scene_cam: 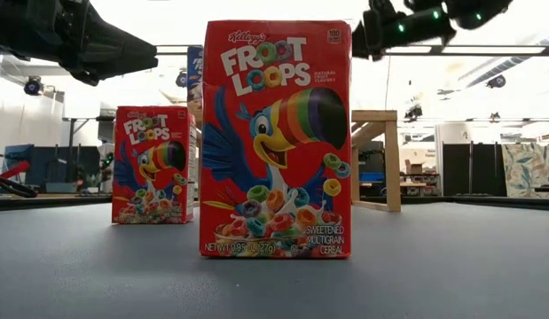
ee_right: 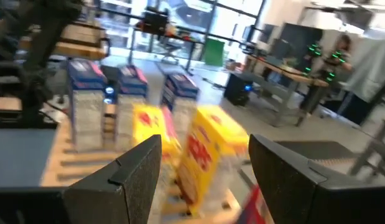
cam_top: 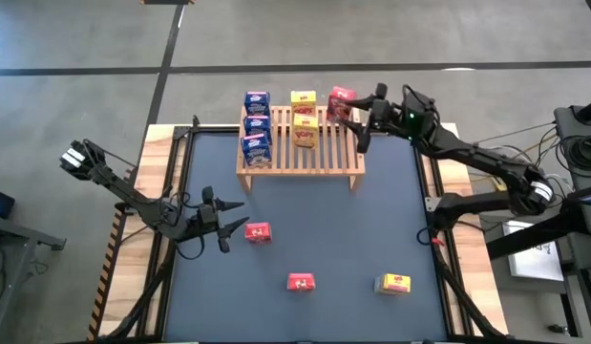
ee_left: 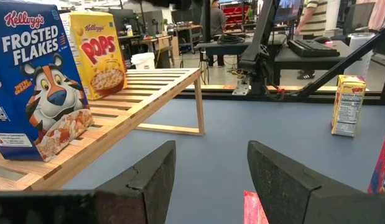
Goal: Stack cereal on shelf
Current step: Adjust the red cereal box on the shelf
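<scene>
Red printed cardboard cereal box [cam_top: 258,232] stands upright on the dark tabletop [cam_top: 305,205] just beside the left tool [cam_top: 225,223], on the side its fingertips point toward, so that arm is by far the nearer one. The left wrist view shows the two dark fingers [ee_left: 156,174] spread apart with nothing between them and only a red corner at the lower edge, so I judge a short reach forward and down is what the grab needs. Two more boxes wait on the tabletop nearer the front edge: a second red box [cam_top: 301,282] and a yellow box [cam_top: 394,283], both well apart from the first and not in its way. Farther back, the light wooden slatted shelf [cam_top: 324,158] already carries three blue boxes [cam_top: 256,124], two yellow boxes [cam_top: 304,119] and one red box [cam_top: 341,102]. The right tool [cam_top: 356,117] hovers at that red box's end of the shelf, fingers apart and, as far as I can tell, released
</scene>
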`<state>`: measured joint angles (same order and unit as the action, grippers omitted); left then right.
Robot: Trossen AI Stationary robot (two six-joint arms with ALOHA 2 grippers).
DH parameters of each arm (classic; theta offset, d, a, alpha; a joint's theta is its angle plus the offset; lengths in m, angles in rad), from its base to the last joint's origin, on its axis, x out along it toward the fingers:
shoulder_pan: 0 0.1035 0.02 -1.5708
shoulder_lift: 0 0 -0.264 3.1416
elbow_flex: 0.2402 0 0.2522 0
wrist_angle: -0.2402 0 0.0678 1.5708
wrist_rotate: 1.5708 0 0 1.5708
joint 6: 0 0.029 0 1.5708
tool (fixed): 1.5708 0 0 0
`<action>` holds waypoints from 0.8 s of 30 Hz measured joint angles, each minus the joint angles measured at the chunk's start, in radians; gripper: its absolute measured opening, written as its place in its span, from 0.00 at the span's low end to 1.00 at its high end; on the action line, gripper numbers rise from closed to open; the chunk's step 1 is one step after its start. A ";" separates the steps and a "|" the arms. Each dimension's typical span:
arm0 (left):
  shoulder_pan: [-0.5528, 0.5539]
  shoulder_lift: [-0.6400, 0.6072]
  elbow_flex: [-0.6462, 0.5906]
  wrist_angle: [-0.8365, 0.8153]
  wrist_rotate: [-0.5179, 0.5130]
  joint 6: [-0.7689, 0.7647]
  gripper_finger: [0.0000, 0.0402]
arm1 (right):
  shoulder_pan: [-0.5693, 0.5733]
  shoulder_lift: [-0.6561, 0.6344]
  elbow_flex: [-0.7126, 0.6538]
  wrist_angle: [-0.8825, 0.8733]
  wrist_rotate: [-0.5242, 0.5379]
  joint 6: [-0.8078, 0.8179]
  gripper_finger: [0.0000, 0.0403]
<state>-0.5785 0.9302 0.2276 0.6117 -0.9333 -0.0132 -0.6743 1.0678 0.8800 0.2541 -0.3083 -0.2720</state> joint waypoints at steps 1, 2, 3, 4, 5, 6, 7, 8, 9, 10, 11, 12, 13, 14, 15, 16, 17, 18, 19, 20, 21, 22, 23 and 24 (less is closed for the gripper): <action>0.000 0.000 0.000 0.000 0.000 0.000 0.46 | -0.010 -0.006 -0.032 0.026 0.004 0.014 0.57; 0.000 0.000 0.000 0.000 0.000 0.000 0.46 | -0.018 -0.012 -0.063 0.051 0.005 0.022 0.57; 0.000 0.000 0.000 0.000 0.000 0.000 0.46 | -0.025 -0.017 -0.092 0.076 0.004 0.032 0.57; 0.000 0.000 0.000 0.000 0.000 0.000 0.46 | -0.028 -0.024 -0.116 0.092 -0.007 0.037 0.57; 0.000 0.000 0.000 0.000 0.000 0.000 0.46 | -0.028 -0.030 -0.136 0.103 -0.028 0.036 0.57; 0.000 0.000 0.000 0.000 0.000 0.000 0.46 | -0.028 -0.037 -0.151 0.110 -0.054 0.034 0.57; 0.000 0.000 0.000 0.000 0.000 0.000 0.46 | -0.028 -0.045 -0.165 0.117 -0.087 0.032 0.57; 0.000 0.000 0.000 0.000 0.000 0.000 0.46 | -0.027 -0.051 -0.177 0.118 -0.111 0.031 0.57; 0.000 0.000 0.000 0.000 0.000 0.000 0.46 | -0.026 -0.056 -0.187 0.117 -0.118 0.037 0.57; 0.000 0.000 0.000 0.000 0.000 0.000 0.46 | -0.025 -0.061 -0.196 0.111 -0.116 0.044 0.57; 0.000 0.000 0.000 0.000 0.000 0.000 0.46 | -0.026 -0.062 -0.204 0.102 -0.113 0.046 0.57; 0.000 0.000 0.000 0.000 0.000 0.000 0.46 | -0.028 -0.061 -0.212 0.098 -0.108 0.049 0.57; 0.000 0.000 0.000 0.000 0.000 0.000 0.46 | -0.031 -0.057 -0.221 0.096 -0.099 0.052 0.57; 0.000 0.000 0.000 0.000 0.000 0.000 0.46 | -0.031 -0.052 -0.230 0.096 -0.082 0.052 0.57; 0.000 0.000 0.000 0.000 0.000 0.000 0.46 | -0.032 -0.043 -0.236 0.095 -0.066 0.052 0.57; 0.000 0.000 0.000 0.000 0.000 0.000 0.46 | -0.032 -0.033 -0.240 0.095 -0.055 0.052 0.57; 0.000 0.000 0.000 0.000 0.000 0.000 0.46 | -0.032 -0.021 -0.242 0.095 -0.053 0.052 0.57; 0.001 0.000 0.000 0.000 0.000 0.000 0.46 | -0.032 -0.008 -0.242 0.095 -0.053 0.051 0.57; 0.001 0.000 0.000 0.000 0.000 0.000 0.46 | -0.033 0.006 -0.242 0.096 -0.053 0.048 0.57; 0.001 0.000 0.000 0.000 0.000 0.000 0.46 | -0.033 0.020 -0.243 0.102 -0.053 0.047 0.57; 0.001 0.000 0.000 0.000 0.000 0.000 0.46 | -0.033 0.037 -0.243 0.116 -0.053 0.047 0.57; 0.001 0.000 0.000 0.000 0.000 0.000 0.46 | -0.033 0.054 -0.241 0.126 -0.051 0.049 0.57; 0.001 0.000 0.000 0.000 0.000 0.000 0.46 | -0.035 0.070 -0.237 0.126 -0.045 0.050 0.57; 0.001 0.000 0.000 0.000 0.000 -0.001 0.46 | -0.035 0.084 -0.233 0.125 -0.032 0.049 0.57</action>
<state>-0.5777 0.9302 0.2276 0.6121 -0.9333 -0.0138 -0.7097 1.1517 0.6466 0.3795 -0.3407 -0.2225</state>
